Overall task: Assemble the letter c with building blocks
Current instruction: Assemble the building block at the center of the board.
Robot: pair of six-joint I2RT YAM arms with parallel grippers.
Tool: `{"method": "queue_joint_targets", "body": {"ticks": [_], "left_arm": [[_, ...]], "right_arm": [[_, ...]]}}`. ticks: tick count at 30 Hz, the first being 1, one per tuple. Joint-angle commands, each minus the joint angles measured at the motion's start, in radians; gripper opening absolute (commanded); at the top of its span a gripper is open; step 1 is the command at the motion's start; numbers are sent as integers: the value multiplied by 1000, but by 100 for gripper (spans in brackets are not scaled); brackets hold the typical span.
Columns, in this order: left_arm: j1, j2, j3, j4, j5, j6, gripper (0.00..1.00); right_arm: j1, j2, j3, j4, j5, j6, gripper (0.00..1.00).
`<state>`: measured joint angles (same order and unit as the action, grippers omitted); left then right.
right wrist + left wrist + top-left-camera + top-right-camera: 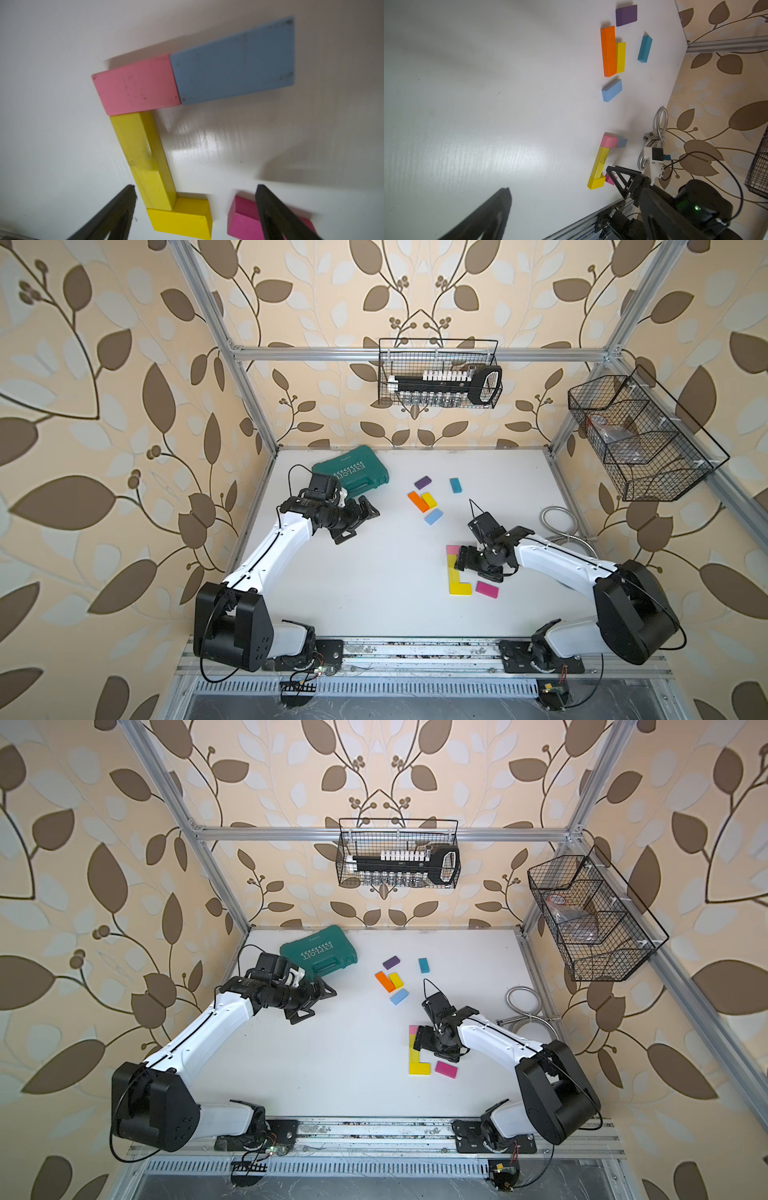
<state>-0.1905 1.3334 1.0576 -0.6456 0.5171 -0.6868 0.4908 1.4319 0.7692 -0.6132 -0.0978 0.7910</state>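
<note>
A pink block (pixel 137 91), a light blue block (pixel 234 60), a long yellow block (pixel 143 155) and a short yellow block (pixel 182 218) lie joined in an angular shape. A magenta block (pixel 243 220) lies just apart from the short yellow one. My right gripper (pixel 463 562) hovers open over this group, holding nothing, and one finger hides part of the magenta block. Farther back lie loose purple (pixel 423 482), teal (pixel 456 485), orange (pixel 417 502), yellow (pixel 428 499) and light blue (pixel 433 516) blocks. My left gripper (pixel 353 522) hangs open and empty left of them.
A green plastic case (pixel 351 475) lies at the back left, right behind the left wrist. A coiled metal hose (pixel 559 526) sits at the table's right edge. Wire baskets hang on the back wall (pixel 440 373) and the right wall (pixel 640 439).
</note>
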Motion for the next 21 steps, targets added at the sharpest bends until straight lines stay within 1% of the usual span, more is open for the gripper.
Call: {"method": "queue_joint_targets", "body": {"ticks": [1, 9, 21], "left_arm": [[-7, -8, -8, 12, 3, -8, 99], [-7, -10, -10, 12, 1, -8, 99], [-7, -14, -10, 14, 1, -12, 99]], "right_arm": [[15, 16, 12, 24, -32, -6, 88], [38, 24, -8, 42, -32, 17, 88], [44, 12, -10, 38, -18, 24, 87]]}}
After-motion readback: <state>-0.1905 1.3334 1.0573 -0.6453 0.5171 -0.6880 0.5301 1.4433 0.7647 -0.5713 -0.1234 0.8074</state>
